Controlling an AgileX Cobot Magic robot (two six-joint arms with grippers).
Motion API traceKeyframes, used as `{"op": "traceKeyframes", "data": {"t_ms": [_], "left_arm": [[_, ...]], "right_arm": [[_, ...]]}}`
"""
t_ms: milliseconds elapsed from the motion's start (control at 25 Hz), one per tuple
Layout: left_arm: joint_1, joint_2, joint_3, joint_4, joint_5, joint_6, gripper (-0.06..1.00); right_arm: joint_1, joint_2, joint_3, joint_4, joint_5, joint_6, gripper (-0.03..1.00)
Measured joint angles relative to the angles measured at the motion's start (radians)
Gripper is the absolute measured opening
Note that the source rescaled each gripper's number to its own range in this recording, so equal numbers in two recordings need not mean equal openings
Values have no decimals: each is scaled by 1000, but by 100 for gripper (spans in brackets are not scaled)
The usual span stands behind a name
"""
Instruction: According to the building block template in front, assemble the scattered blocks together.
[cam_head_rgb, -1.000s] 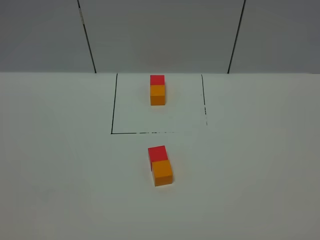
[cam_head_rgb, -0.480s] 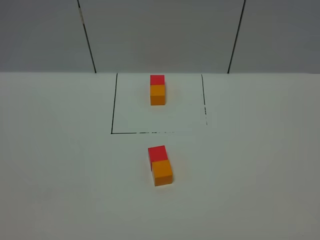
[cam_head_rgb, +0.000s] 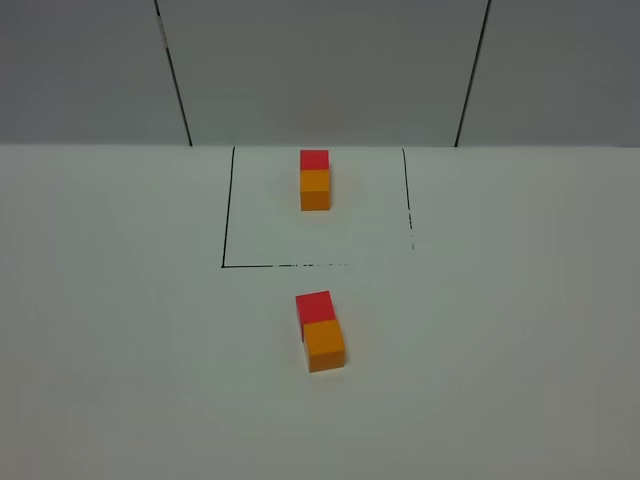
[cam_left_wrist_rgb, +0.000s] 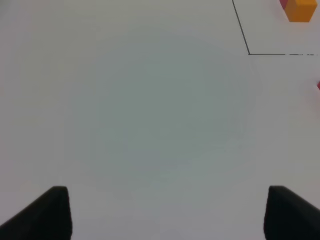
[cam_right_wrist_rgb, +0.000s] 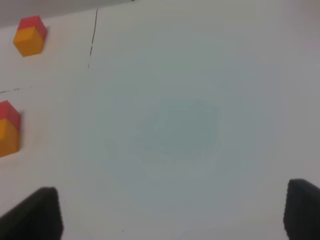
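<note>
Count: four cubes in all, two red and two orange, sitting as two joined pairs on the white table (cam_head_rgb: 120, 330).

Left side: the left gripper (cam_left_wrist_rgb: 167, 212) is hanging over bare table, well apart from every cube, jaws spread wide with nothing between them. Open room is lying all around it.

Centre, far: a black outlined square (cam_head_rgb: 224, 220) is marking a bay against the back edge of the table. Inside it the building block template (cam_head_rgb: 315, 180) is sitting, red cube behind, orange cube in front, faces touching. It is the only thing inside the outline.

Centre, near: the scattered blocks are lying just outside the outline's front line. The red block (cam_head_rgb: 314, 307) is touching the orange block (cam_head_rgb: 325, 345) in front of it, the orange one sitting a little to the right, so the pair is running slightly askew.

Right side: the right gripper (cam_right_wrist_rgb: 172, 215) is hovering over bare table, jaws spread, empty. Both pairs are showing at the left edge of its view, well apart from it.
</note>
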Motion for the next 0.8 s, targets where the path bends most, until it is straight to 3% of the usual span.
{"op": "traceKeyframes", "data": {"t_ms": [800], "left_arm": [[0, 0, 0, 0, 0, 0, 65]], "right_arm": [[0, 0, 0, 0, 0, 0, 77]]}}
